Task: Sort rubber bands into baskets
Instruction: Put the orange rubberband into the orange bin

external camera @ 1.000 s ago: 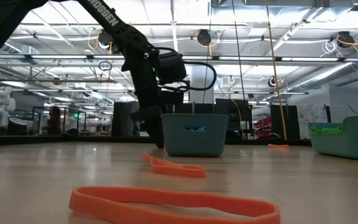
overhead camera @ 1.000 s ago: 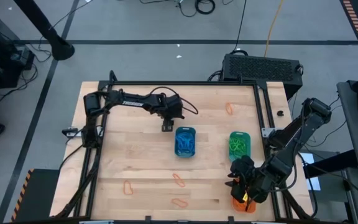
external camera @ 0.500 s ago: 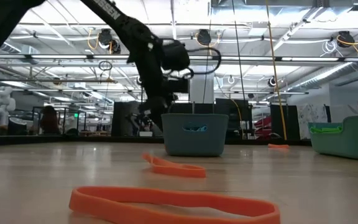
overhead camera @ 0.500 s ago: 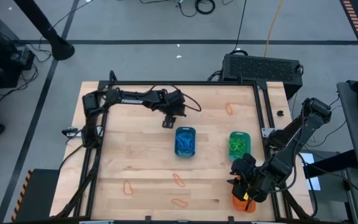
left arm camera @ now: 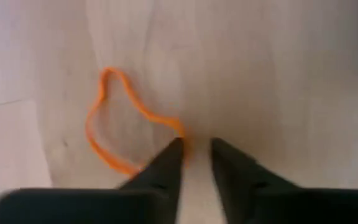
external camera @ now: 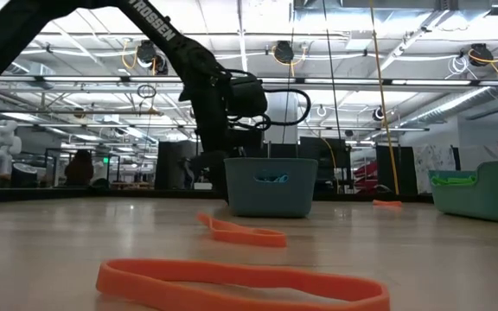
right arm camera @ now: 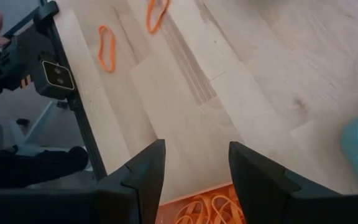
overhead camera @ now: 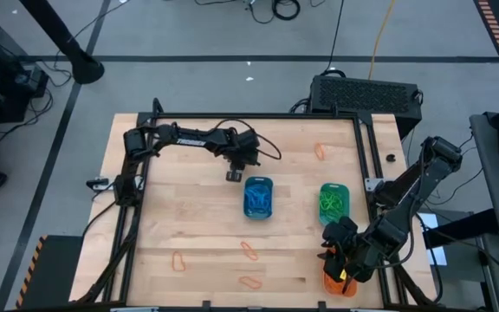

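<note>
Light wooden surface (overhead camera: 197, 217) inside a black frame, workshop floor and cables around it.

- Baskets: blue basket (overhead camera: 258, 198) mid-surface, green basket (overhead camera: 334, 201) beside it toward the right arm, orange basket (overhead camera: 340, 283) at the near right corner. Blue and green each loaded with bands of matching colour.
- Loose orange rubber bands (overhead camera: 249, 251): three along the near edge, one more near the far right corner.
- Left gripper (overhead camera: 234, 176): low over the surface, just beside the blue basket's far end. Jaws apart by a narrow gap, closing, nothing seen between them. In the wrist view, an orange band (left arm camera: 114, 118) lying flat, one strand running up to a fingertip (left arm camera: 174, 152).
- Right gripper (right arm camera: 194, 155): waiting above the orange basket, part open and empty.

Step in hand, as judged: pinching that orange band.
- Centre the strand in the gap, not at the outside of one finger.
- Press the tips onto the wood before closing, so a thin loop cannot slip under.
- Lift straight and check for a dangling loop, then carry it across to the orange basket, well apart from here.

Hard to make out:
- Targeted band not visible from above.
- Strand's end hidden behind the fingertip; contact uncertain.
- Orange basket mostly covered by the right arm.
</note>
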`<state>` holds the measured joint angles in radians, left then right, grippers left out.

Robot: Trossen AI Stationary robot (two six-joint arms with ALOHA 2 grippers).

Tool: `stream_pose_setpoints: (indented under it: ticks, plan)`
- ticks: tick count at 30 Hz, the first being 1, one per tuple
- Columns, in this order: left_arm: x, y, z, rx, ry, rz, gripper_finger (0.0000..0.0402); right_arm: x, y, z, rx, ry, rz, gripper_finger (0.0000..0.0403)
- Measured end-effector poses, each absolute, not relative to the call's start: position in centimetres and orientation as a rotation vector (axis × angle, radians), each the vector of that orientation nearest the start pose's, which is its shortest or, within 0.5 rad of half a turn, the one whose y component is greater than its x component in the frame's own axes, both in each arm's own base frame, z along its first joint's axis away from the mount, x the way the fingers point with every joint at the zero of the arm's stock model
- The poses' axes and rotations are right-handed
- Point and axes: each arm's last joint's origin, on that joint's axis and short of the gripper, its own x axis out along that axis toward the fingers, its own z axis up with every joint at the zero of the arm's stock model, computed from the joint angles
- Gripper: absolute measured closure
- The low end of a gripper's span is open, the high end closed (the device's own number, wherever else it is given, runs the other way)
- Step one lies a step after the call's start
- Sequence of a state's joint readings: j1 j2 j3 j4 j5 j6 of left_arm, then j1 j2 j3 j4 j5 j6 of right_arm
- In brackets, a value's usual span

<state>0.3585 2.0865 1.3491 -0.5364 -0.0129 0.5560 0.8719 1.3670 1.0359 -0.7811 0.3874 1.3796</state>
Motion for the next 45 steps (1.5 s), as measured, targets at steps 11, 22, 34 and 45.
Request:
stream_pose_setpoints:
  ticks: [11,22,34,45]
  plan:
    - [37.3,13.4,15.2,0.154,1.34,-0.089,0.0398,18.2,19.1,25.6,0.642,0.939,-0.234,0.0234]
    - [35.8,10.7,27.1,0.214,1.053,0.003,0.04,19.0,18.5,25.7,0.605,0.905,-0.234,0.0234]
    - [38.6,15.2,19.4,-0.061,1.119,0.108,0.0299,20.2,18.3,26.2,0.619,0.848,-0.188,0.0234]
    - [40.8,16.7,14.5,-0.087,1.184,0.111,0.0258,20.2,18.4,26.2,0.617,0.844,-0.178,0.0234]
